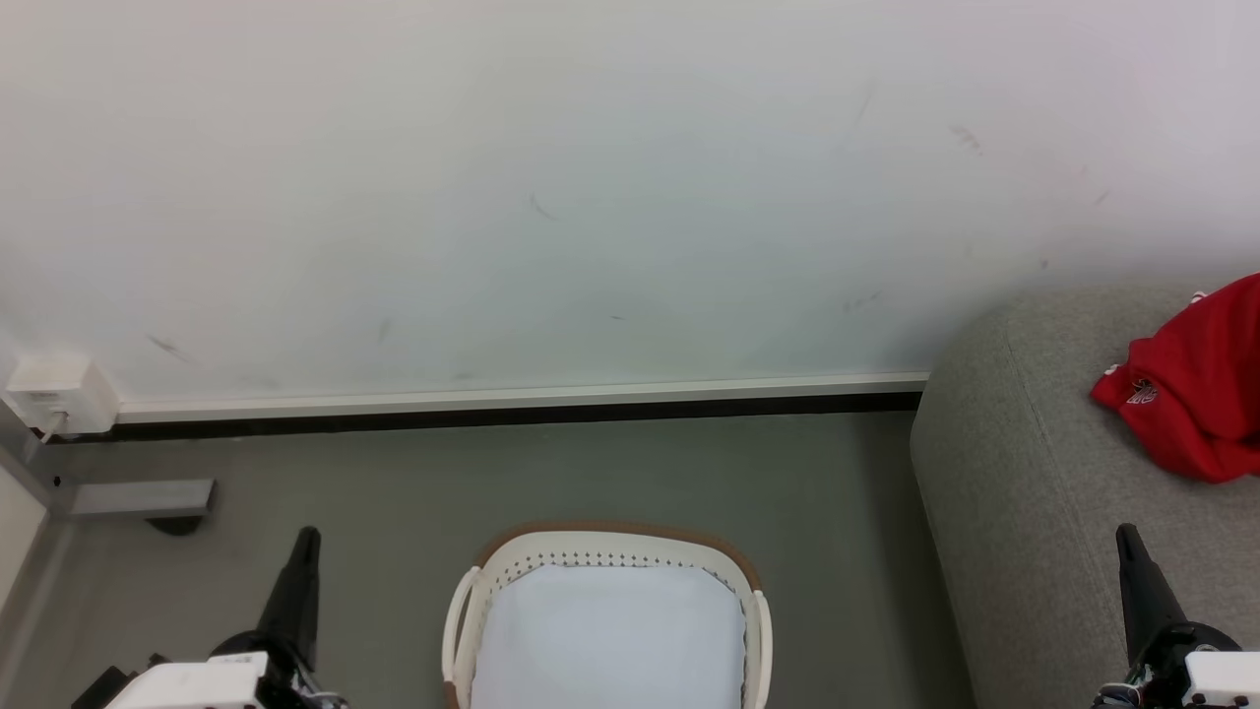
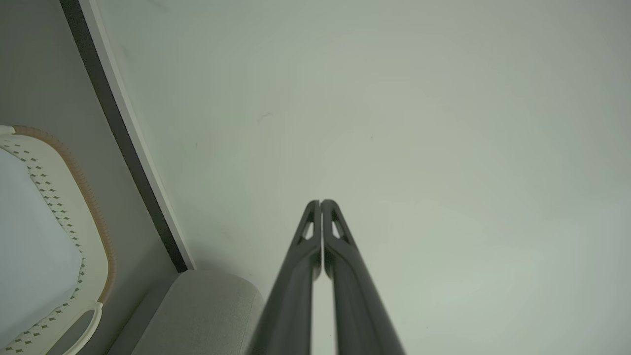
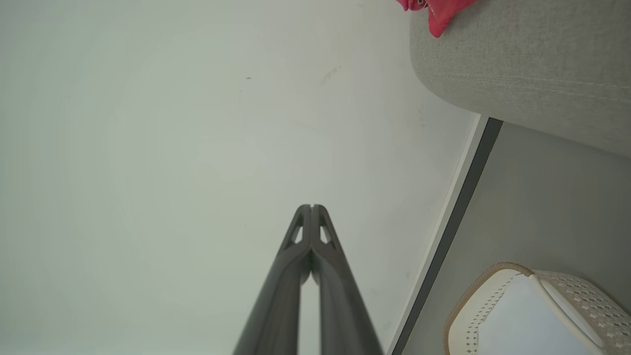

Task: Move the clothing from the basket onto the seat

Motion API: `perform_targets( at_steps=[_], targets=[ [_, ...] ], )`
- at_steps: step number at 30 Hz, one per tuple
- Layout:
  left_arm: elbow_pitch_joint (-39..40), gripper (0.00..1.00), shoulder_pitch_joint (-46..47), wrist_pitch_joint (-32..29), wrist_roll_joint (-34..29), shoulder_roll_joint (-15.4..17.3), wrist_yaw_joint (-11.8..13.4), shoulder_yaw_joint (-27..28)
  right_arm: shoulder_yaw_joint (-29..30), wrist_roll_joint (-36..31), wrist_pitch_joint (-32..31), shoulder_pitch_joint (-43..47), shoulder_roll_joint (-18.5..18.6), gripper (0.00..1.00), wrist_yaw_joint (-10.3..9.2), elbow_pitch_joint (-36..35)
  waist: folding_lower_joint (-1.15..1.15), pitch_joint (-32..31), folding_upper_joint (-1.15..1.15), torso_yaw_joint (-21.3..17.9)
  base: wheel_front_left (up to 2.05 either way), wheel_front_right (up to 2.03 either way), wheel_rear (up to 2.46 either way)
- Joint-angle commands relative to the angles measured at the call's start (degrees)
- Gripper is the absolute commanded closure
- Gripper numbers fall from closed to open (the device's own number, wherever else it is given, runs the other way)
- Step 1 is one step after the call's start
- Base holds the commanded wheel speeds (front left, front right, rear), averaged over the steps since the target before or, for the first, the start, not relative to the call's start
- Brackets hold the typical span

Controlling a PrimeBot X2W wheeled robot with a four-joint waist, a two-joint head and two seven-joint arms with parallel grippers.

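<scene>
We see the clothing (image 1: 1193, 394) bunched on the seat (image 1: 1014, 512) near its rounded end, well apart from the basket (image 1: 610, 540) on the floor. Left gripper (image 2: 320, 202) and right gripper (image 3: 311, 206) both clenched on nothing, facing the wall.

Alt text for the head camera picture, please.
Red clothing lies bunched on the grey seat at right, while the white basket at bottom centre shows a bare bottom. The left pincer and right pincer rise from the lower corners.
</scene>
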State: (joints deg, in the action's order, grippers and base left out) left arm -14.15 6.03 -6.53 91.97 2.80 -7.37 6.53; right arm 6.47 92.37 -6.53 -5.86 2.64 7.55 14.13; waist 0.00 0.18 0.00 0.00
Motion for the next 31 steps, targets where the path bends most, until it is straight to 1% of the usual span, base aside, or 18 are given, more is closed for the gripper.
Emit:
perform_targets(
  at_steps=[1,31],
  targets=[
    [0.19,1.00,0.50,-0.23,0.79,0.14,-0.22,0.09,0.22,0.10,-0.21,-0.73,0.44,1.00,-0.12,-0.31,0.00,0.00,0.00,0.00,0.00,0.00,0.00],
    [0.19,1.00,0.50,-0.22,0.80,0.14,-0.22,0.08,0.22,0.10,-0.19,-0.74,0.44,1.00,-0.12,-0.30,0.00,0.00,0.00,0.00,0.00,0.00,0.00]
  ],
)
